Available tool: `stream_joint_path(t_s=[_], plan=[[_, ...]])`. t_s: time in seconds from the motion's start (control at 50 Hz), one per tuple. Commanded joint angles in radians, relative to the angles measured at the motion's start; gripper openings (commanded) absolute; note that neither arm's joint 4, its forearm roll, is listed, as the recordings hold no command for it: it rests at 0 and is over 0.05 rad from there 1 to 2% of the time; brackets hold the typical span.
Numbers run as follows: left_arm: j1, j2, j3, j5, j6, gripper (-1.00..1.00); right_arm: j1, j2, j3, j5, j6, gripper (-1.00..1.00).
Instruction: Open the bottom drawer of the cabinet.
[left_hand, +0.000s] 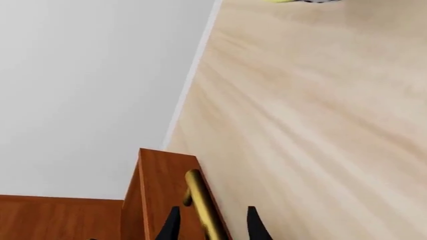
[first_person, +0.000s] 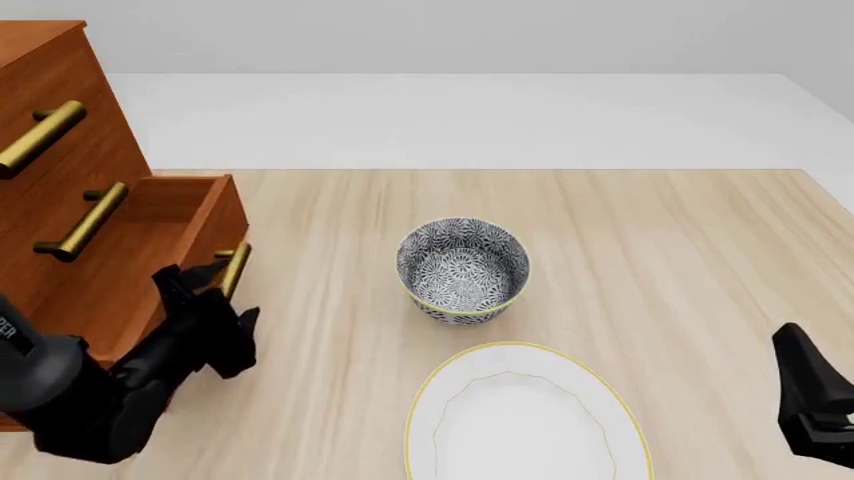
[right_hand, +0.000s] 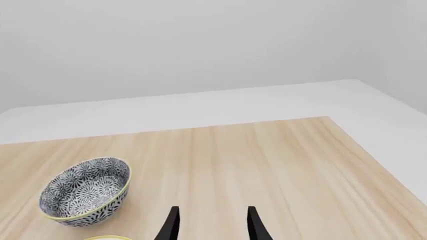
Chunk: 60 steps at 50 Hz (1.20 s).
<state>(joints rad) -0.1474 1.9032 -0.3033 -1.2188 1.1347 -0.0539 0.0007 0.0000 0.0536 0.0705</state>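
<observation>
Left gripper (first_person: 220, 290) fingers straddling bottom drawer (first_person: 160, 240) handle (left_hand: 203, 205), contact unclear, right gripper (right_hand: 210, 225) open, empty, mostly cropped.

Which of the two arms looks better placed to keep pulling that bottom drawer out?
The left. Its gripper sits at the bottom drawer's brass handle, fingers either side of the bar. The right gripper hangs open over bare table, far from the cabinet.

We see the cabinet (first_person: 67, 120) in smooth reddish-brown wood, its handle (first_person: 234, 268) in shiny brass metal. The table (first_person: 667, 260) is pale matt wood, and the bowl (first_person: 462, 270) looks like glazed ceramic.
</observation>
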Motion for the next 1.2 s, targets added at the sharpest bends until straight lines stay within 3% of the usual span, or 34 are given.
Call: stream_joint_path(t_s=[0.02,0.48,0.96,1.2], plan=[[0.009,0.009,-0.016,-0.001,0.005,1.0,0.003,0.0,0.0,-0.001,-0.001,1.0],[-0.031,-0.047,0.035,-0.001,-0.003,1.0,0.0,0.0,0.0,-0.005,-0.002,1.0],[-0.133,-0.18,0.131,-0.001,-0.023,1.0,-0.005,0.0,0.0,-0.007,0.001,1.0],[-0.214,-0.329,0.207,-0.001,-0.083,1.0,-0.007,0.0,0.0,-0.007,0.002,1.0]])
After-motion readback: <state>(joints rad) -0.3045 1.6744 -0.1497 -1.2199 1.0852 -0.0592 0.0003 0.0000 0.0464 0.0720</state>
